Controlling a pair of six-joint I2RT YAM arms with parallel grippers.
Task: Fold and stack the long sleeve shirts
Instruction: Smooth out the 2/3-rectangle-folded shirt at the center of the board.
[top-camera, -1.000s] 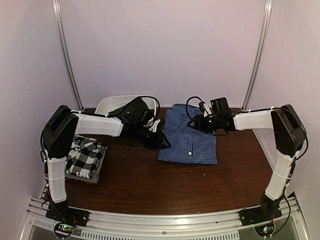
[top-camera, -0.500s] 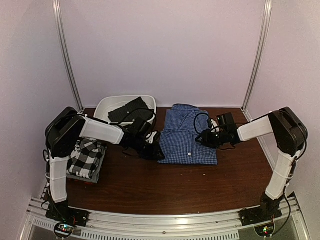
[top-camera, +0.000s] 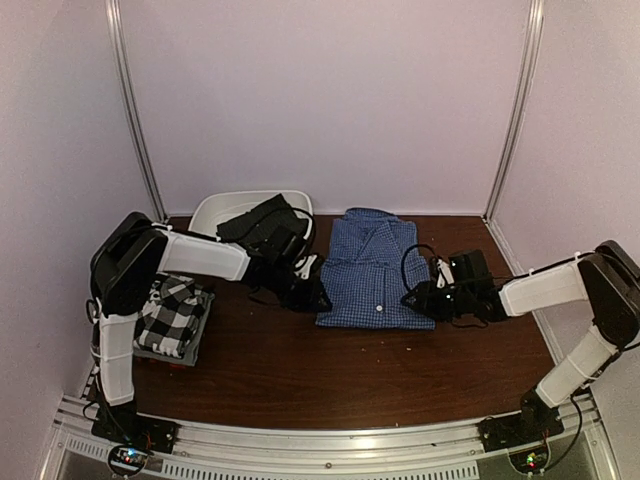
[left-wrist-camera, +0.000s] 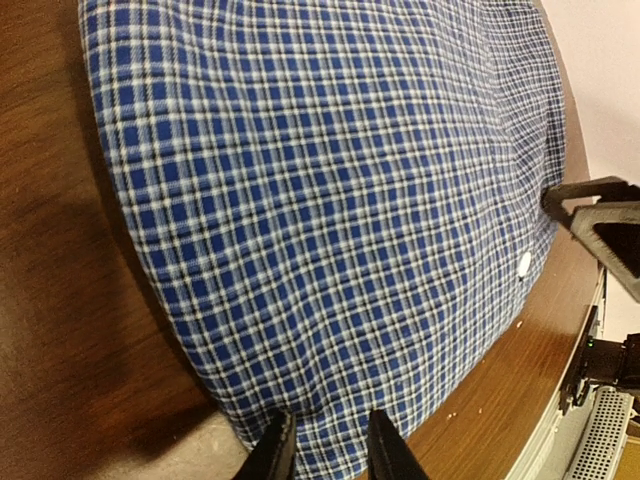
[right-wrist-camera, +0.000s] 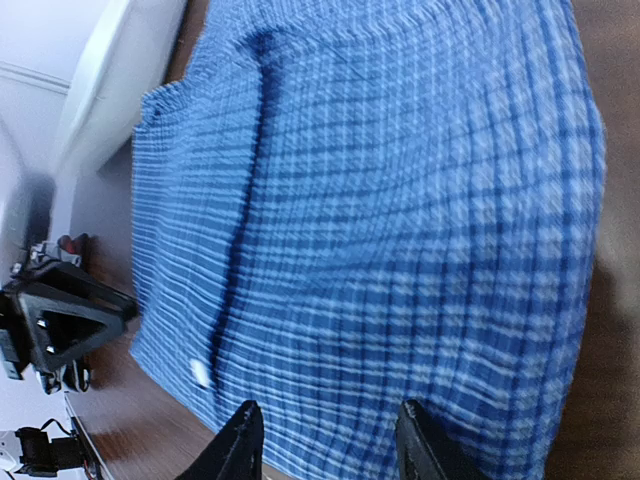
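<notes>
Though folded flat, blue-and-white check shirt (top-camera: 375, 268)

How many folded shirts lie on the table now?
2 clearly: the blue check shirt in the middle, and the plaid shirt at the left, topping a stack whose lower layers may be more shirts.

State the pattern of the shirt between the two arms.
The shirt is blue-and-white check; left wrist view shows best.

White-shelled left arm (top-camera: 200, 255) and right arm (top-camera: 545, 288), black joints, looped black cables, black tapered fingers (left-wrist-camera: 273, 456).
</notes>
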